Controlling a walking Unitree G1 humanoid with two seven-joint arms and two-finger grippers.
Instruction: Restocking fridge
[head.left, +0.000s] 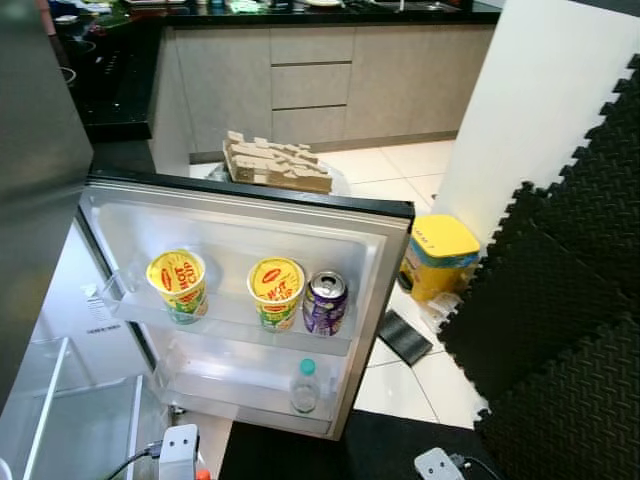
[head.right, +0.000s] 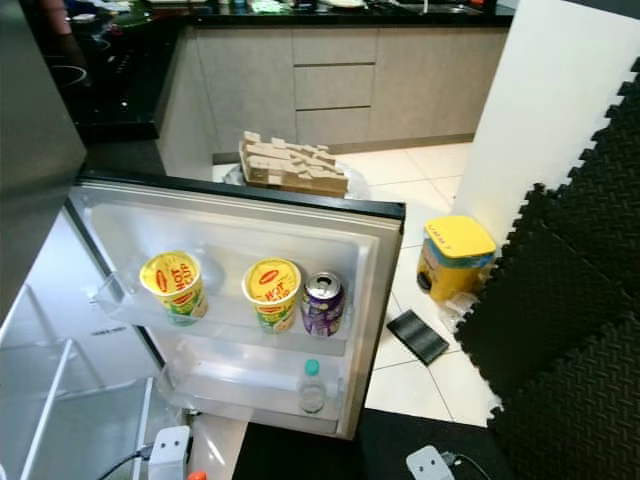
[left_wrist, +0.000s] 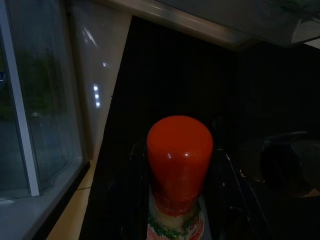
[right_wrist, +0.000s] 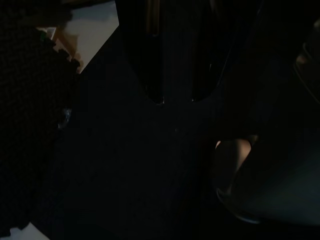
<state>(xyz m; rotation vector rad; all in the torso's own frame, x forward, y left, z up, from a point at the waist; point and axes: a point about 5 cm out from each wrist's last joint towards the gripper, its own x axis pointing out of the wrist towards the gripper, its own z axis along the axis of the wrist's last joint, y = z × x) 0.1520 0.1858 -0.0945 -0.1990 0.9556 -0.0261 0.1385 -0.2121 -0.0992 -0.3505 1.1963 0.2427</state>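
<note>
Holding a red-capped, labelled seasoning bottle (left_wrist: 179, 170) in the left gripper (left_wrist: 180, 200): black fingers (left_wrist: 136, 165) sit close on either side of its body, cap pointing away from the wrist, so it looks carried upright and ready to slot into a shelf. Low at the frame edge in the head view, just beside the white fridge door (head.left: 240, 215), which stands wide open.

Upper door shelf (head.left: 230, 325) carries 2 yellow-lidded instant noodle cups (head.left: 178, 283) (head.left: 275, 290) and a purple drink can (head.left: 325, 302), all upright in a row, with a gap between the cups. Lower door shelf has 1 small clear water bottle with a green cap (head.left: 305, 387), rest of that rack looks free.

Judgement: bottle is still to be placed; lower rack suits its height best.

Right gripper (right_wrist: 175, 100): wrist view too dark, can't tell how its fingers stand. Arm is moving.

Yellow bin (head.left: 438, 256) sits on the tile floor beyond the door, out of the way.
</note>
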